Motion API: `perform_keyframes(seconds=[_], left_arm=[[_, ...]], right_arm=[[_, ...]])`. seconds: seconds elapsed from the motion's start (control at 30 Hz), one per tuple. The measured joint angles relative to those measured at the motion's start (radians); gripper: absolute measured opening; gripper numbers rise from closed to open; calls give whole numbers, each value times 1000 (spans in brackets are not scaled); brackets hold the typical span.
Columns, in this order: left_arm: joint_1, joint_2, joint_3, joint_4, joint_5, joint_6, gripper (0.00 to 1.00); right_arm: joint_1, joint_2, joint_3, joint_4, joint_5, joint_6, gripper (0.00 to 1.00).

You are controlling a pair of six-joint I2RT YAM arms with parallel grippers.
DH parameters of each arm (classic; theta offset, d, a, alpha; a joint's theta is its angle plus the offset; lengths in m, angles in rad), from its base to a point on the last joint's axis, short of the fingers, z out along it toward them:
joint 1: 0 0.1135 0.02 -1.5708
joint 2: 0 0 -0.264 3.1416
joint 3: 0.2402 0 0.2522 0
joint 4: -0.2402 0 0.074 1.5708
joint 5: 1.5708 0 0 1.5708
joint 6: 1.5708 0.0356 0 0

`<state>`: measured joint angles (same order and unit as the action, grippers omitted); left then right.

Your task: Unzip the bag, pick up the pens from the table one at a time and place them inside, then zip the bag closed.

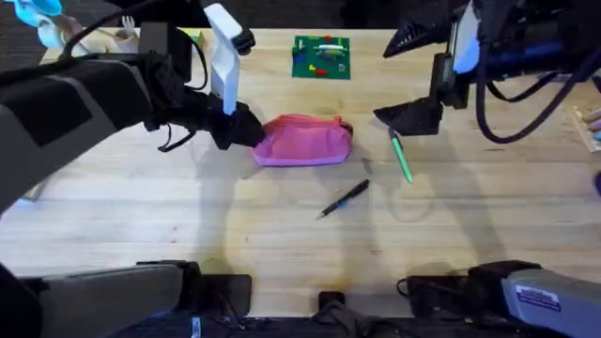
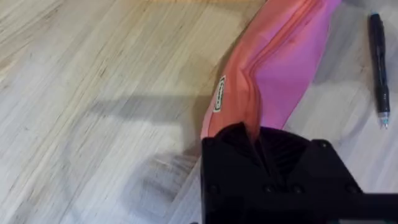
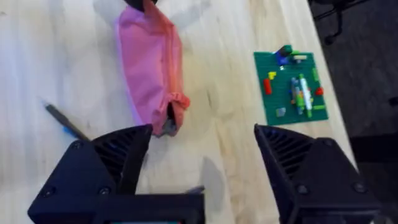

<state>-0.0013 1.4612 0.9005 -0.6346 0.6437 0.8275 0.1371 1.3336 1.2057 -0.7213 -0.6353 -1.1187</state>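
Two pens lie on the table [image 1: 141, 216] — green pen [image 1: 402, 158] right of the pink bag [image 1: 305, 141], black pen [image 1: 344, 198] nearer the bases. Bag sits mid-table, zipper appearing open. Left gripper [image 1: 242, 127] is clenched on the bag's left end. Right gripper [image 3: 202, 152] hovers released — right of the bag, over bare wood.

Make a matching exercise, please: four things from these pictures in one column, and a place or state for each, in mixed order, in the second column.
Things:
1. bag
2. green pen
3. black pen
4. right gripper

Places or states:
A. open, holding nothing
B. on the table, just in front of the bag
C. one end gripped by the left gripper
D. on the table, right of the bag

Pairs: 1-C, 2-D, 3-B, 4-A
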Motion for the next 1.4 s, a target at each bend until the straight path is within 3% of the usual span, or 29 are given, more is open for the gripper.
perform_keyframes(seconds=[0.2,0.4,0.43,0.93,1.13,1.4], left_arm=[[0,0,0,0,0,0,42],[0,0,0,0,0,0,42],[0,0,0,0,0,0,42],[0,0,0,0,0,0,42],[0,0,0,0,0,0,42],[0,0,0,0,0,0,42]], right_arm=[[0,-1,0,-36,9,38,998],[0,-1,0,-7,11,215,998],[0,-1,0,55,14,437,998],[0,-1,0,96,14,1387,997],[0,-1,0,107,14,1533,998],[0,-1,0,107,13,1575,998]])
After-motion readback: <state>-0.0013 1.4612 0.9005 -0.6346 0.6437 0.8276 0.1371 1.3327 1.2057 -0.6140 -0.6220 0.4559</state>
